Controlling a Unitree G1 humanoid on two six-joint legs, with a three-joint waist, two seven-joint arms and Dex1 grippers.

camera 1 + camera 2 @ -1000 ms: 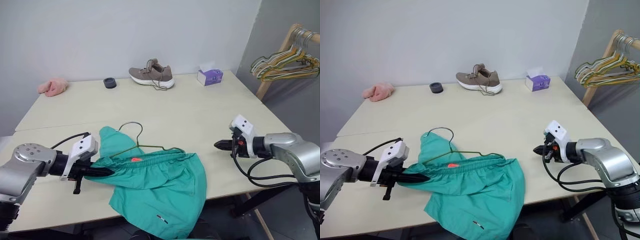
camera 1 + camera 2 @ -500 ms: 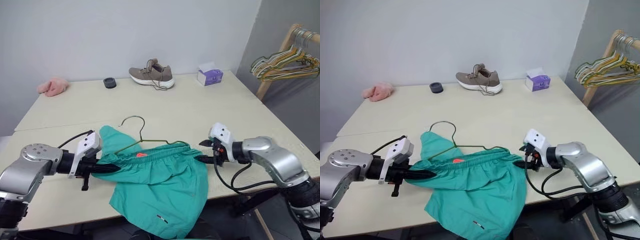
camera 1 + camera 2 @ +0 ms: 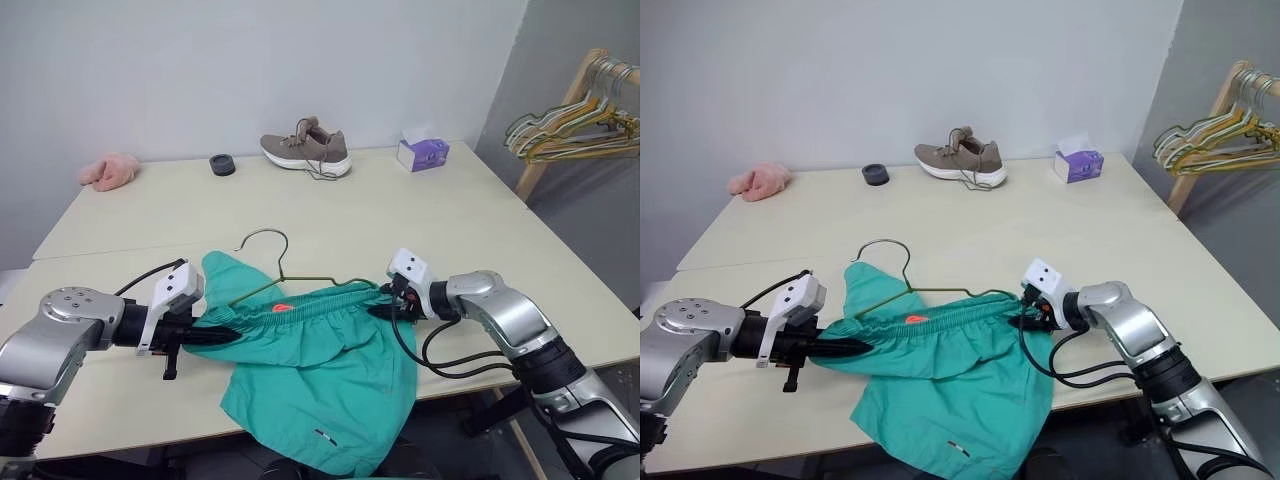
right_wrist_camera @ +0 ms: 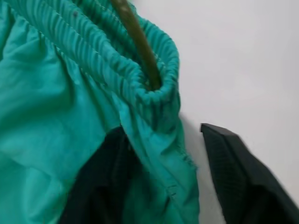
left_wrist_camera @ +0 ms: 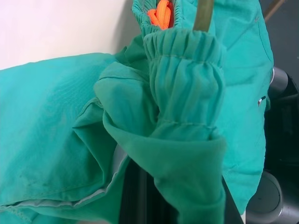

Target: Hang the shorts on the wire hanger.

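Shorts (image 3: 320,375) lie at the near edge of the table (image 3: 400,215), one leg drooping over it, with the hanger (image 3: 275,275) threaded inside the waistband and its hook poking out toward the back. From the head views, the left gripper (image 3: 215,338) is clamped on the left end of the waistband, fingers closed on the fabric; the left wrist view adds what those views hide, the gathered elastic bunched over the fingers, an orange drawstring (image 5: 160,13) inside the band and the hanger wire crossing beside it. To the right, the right gripper (image 3: 383,308) sits at the waistband's other end. From above its fingers are too small to read, but the right wrist view shows them parted, one finger (image 4: 100,186) over the cloth and the other (image 4: 233,172) on bare table just beside the hem, with the hanger's corner tucked into the band's end. Farther back stand a pink cloth (image 3: 107,171), a black cap (image 3: 222,164), a shoe (image 3: 306,152) and a tissue box (image 3: 422,152); pastel hangers (image 3: 570,130) hang on a rack at the far right.
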